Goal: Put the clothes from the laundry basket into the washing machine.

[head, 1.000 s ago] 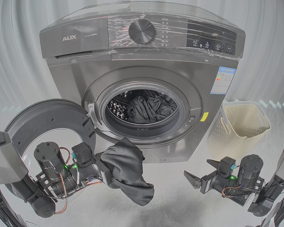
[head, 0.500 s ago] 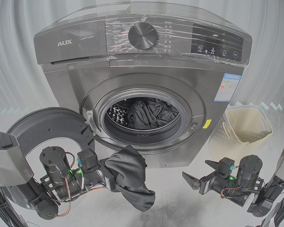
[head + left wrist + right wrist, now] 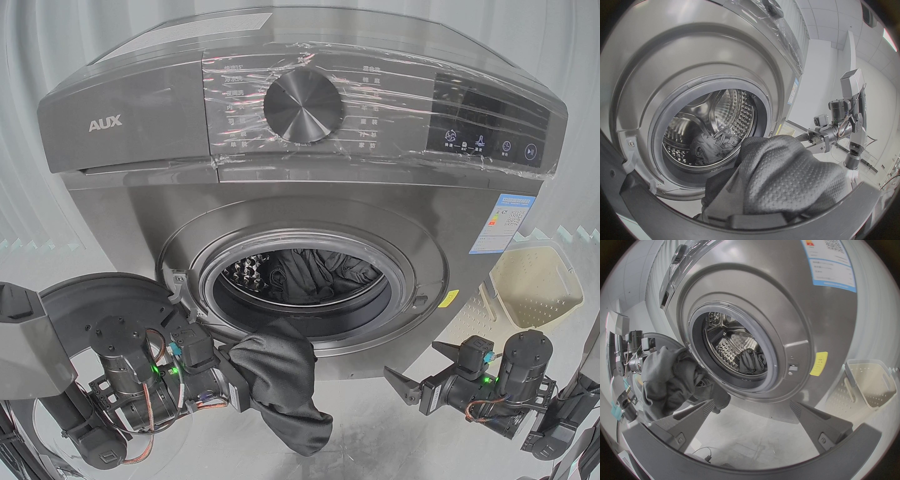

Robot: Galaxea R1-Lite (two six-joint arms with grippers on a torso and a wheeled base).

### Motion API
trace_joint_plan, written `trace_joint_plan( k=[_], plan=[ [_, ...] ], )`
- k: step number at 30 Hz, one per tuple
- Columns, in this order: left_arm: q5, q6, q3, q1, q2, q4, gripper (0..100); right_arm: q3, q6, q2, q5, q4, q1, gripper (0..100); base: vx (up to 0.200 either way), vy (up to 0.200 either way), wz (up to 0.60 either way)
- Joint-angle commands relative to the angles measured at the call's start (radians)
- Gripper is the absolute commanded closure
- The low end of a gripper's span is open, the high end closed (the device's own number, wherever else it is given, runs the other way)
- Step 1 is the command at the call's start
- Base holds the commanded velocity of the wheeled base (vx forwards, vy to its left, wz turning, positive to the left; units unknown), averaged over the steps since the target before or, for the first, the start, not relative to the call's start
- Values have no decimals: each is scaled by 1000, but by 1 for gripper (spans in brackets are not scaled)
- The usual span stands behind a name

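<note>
We are looking at the washing machine (image 3: 300,187), a grey front-loader filling the middle of the head view. A maker's logo (image 3: 105,122) is sitting on the drawer front at the upper left. Rows of small printed characters are flanking the round dial (image 3: 303,105) under wrinkled plastic film (image 3: 375,94), too small for us to make out. A dark display panel (image 3: 494,125) at the upper right is showing four white icons. A blue-and-white label (image 3: 511,224) is stuck on the right of the front, and a small yellow sticker (image 3: 448,298) beside the door latch. The round door (image 3: 94,300) is hanging open at the lower left, and dark clothes (image 3: 319,275) are lying inside the drum. The left gripper (image 3: 247,387), low and left of centre, is pinching a dark garment (image 3: 281,381). It is drooping just below the rim of the drum opening, outside the machine. The right gripper (image 3: 412,360), at the lower right, is holding nothing, with its fingers spread wide. The cream perforated laundry basket (image 3: 537,287) is standing at the right edge, just beside the machine and tilted. Everything is resting on a pale grey floor (image 3: 387,437), where a thin cable (image 3: 707,455) is lying. A white pleated curtain (image 3: 25,125) is hanging behind, and the left wrist view is showing white walls and a tiled ceiling (image 3: 825,18).
</note>
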Motion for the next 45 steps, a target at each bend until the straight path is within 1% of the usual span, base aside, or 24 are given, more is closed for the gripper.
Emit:
trace_joint_plan(
  k=[1,3,4,5,6,8,9,12,14,16,17,18,19,21,23,28,30,31,32,34,37,44,45],
  plan=[
    [1,0,7,-29,-11,0,100,5,1,-7,1,1,33,0,0,0,0],
    [1,0,16,-43,-19,-2,100,9,4,-13,1,3,58,0,0,0,0],
    [1,-6,15,-54,-25,0,100,12,4,-19,0,3,84,0,0,0,0],
    [1,-14,9,-57,-23,0,100,15,4,-19,0,3,92,0,0,0,0],
    [4,-12,1,-60,-8,0,100,18,4,-18,0,3,102,0,0,0,0],
    [10,-12,-11,-60,15,1,100,19,6,-16,0,4,108,0,0,0,0],
    [13,-17,-30,-60,53,1,100,19,6,-16,0,4,110,0,0,0,0],
    [15,-19,-97,-51,144,1,100,19,3,-19,1,4,113,0,0,0,0],
    [18,-28,-142,-48,173,1,100,22,4,-22,1,4,116,0,0,0,0],
    [45,-65,-226,-49,220,1,100,36,1,-34,1,4,119,0,0,0,0],
    [59,-74,-252,-51,234,1,100,41,0,-38,1,4,119,0,0,0,0],
    [67,-78,-267,-51,242,1,100,42,0,-41,1,4,119,0,0,0,0],
    [93,-88,-326,-51,276,1,100,45,0,-42,1,4,119,0,0,0,0],
    [114,-89,-378,-49,311,1,100,45,0,-44,1,4,118,0,0,0,0],
    [120,-91,-398,-51,329,1,100,47,1,-45,1,4,118,0,0,0,0],
    [128,-127,-473,-49,385,1,100,52,-3,-68,1,4,118,0,0,0,0],
    [137,-127,-505,-46,401,1,100,52,-3,-67,1,4,118,0,0,0,0],
    [153,-131,-554,-43,421,1,100,52,-3,-67,1,4,118,0,0,0,0],
    [157,-131,-564,-42,424,3,100,52,-3,-67,1,4,119,0,0,0,0],
    [185,-127,-648,-25,449,14,100,50,-3,-67,1,4,119,0,0,0,0],
    [186,-129,-702,-23,480,27,100,50,-3,-64,1,4,118,0,0,0,0],
    [188,-129,-780,-14,559,38,100,50,-3,-62,1,4,118,0,0,0,0],
    [188,-131,-818,-5,581,49,100,50,-3,-61,1,4,119,0,0,0,0]
  ],
)
